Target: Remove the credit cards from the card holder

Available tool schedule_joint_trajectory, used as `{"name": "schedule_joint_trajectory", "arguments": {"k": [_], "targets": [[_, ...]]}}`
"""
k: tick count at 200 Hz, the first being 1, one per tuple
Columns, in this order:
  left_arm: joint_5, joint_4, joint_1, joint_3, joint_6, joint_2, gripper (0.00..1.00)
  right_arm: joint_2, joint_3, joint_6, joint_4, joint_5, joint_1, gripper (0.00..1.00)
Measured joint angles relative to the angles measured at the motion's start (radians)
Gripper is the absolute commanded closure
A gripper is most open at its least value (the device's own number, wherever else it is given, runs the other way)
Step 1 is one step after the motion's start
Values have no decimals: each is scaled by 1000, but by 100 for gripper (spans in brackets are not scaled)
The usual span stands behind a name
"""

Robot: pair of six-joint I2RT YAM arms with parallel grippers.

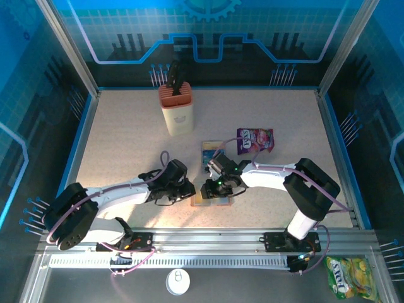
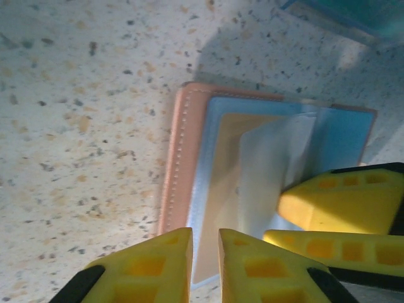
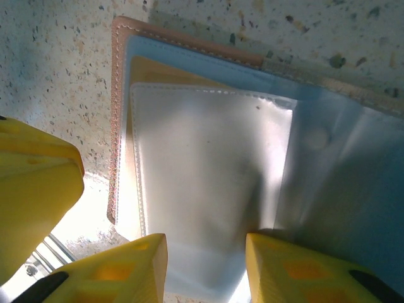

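Working the cards out of the open card holder (image 2: 173,164) is, by my reading, the step in hand. The holder is lying flat and spread on the table (image 2: 76,126), directly under both claws.

The left claw (image 2: 205,243) is hanging over the holder's stitched edge, its jaws showing only a narrow slit with nothing between them. The right claw (image 3: 207,252) is facing it from the opposite side, jaws partway apart and straddling the edge of the clear pocket (image 3: 208,177). That gap is looking too wide for pinching so thin a sheet, so I am taking it as empty and perhaps pressing down.

A tan card (image 3: 158,72) is peeking out from behind the clear pocket, just ahead of the right claw's fingertips and tucked in its slot. One loose teal card (image 1: 213,150) is lying on the table beyond the right claw, apart from the holder, so part of the job is looking done.

The next move is probably calling for one claw to pin the holder. The other would need to catch the tan card's exposed edge and draw it along the slot without dragging the whole holder.
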Motion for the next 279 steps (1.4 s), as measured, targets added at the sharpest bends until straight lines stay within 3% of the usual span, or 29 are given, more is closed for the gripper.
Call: {"name": "schedule_joint_trajectory", "arguments": {"k": [33, 56, 159, 279], "targets": [[26, 65, 0, 1, -25, 37, 68, -11, -16, -3, 9, -6, -9, 62], [40, 101, -1, 1, -39, 66, 67, -19, -32, -5, 21, -17, -18, 62], [68, 198, -5, 0, -93, 109, 82, -36, -107, 32, 131, -90, -62, 63], [92, 284, -15, -6, -134, 132, 87, -89, -170, 78, 187, -123, -89, 62]]}}
